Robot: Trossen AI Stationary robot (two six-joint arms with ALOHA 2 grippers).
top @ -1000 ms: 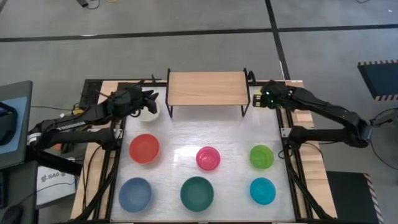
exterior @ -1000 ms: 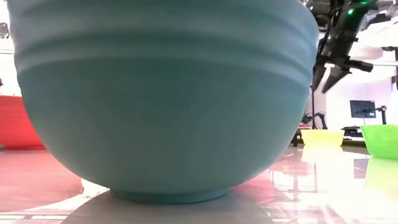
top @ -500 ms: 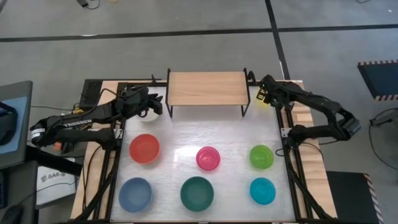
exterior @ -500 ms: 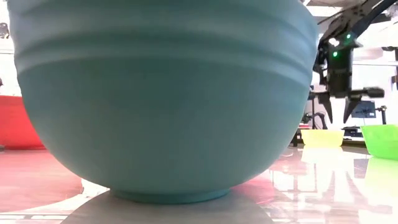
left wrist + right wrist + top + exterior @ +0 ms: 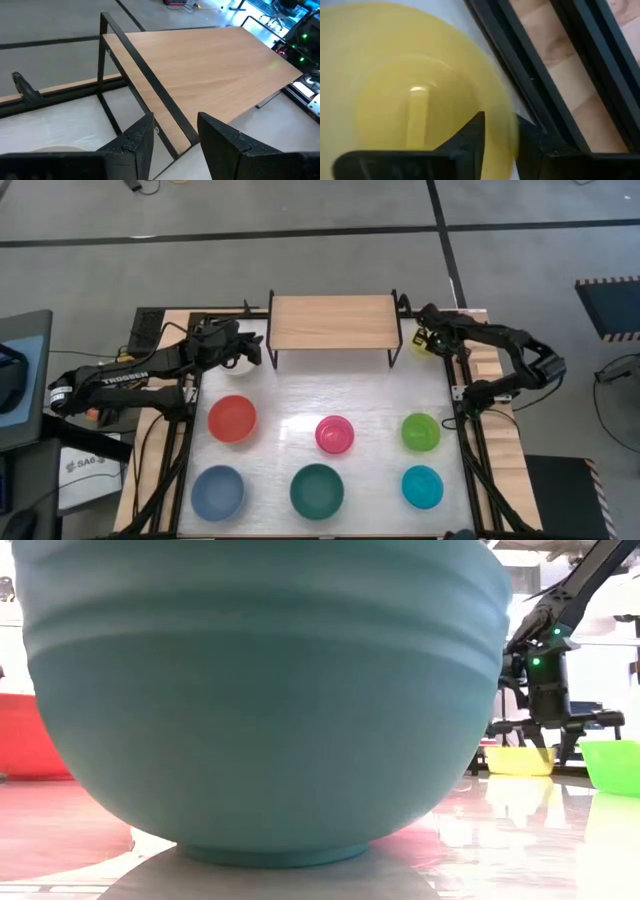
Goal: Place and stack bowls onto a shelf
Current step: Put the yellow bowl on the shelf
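The shelf [image 5: 330,320] stands at the table's far middle. Left of it sits a white bowl [image 5: 236,364], and my left gripper [image 5: 252,348] hovers part open well above it, pointing at the shelf's left legs [image 5: 112,107]. Right of the shelf, my right gripper [image 5: 424,340] points down over the yellow bowl [image 5: 415,95]. One of its fingers [image 5: 467,137] is inside the bowl and the other [image 5: 532,142] is outside the rim. The gripper's lower end reaches the yellow bowl [image 5: 518,760] in the low view. My right gripper comes from above with the yellow bowl's rim [image 5: 512,132], on the side next to the table's black frame, between its fingers. The bowl rests on the table. Whether the fingers touch the rim I cannot tell.
Six more bowls stand in two rows nearer me: red [image 5: 232,418], pink [image 5: 334,435], lime green [image 5: 420,432], light blue [image 5: 218,492], dark green [image 5: 317,490], cyan [image 5: 422,486]. The dark green bowl fills the low view. Black frame rails [image 5: 555,75] run close by the yellow bowl.
My right gripper has come down from well above the table onto the yellow bowl, tipping to point more steeply down. My left gripper has shifted a little toward the shelf and then kept still.
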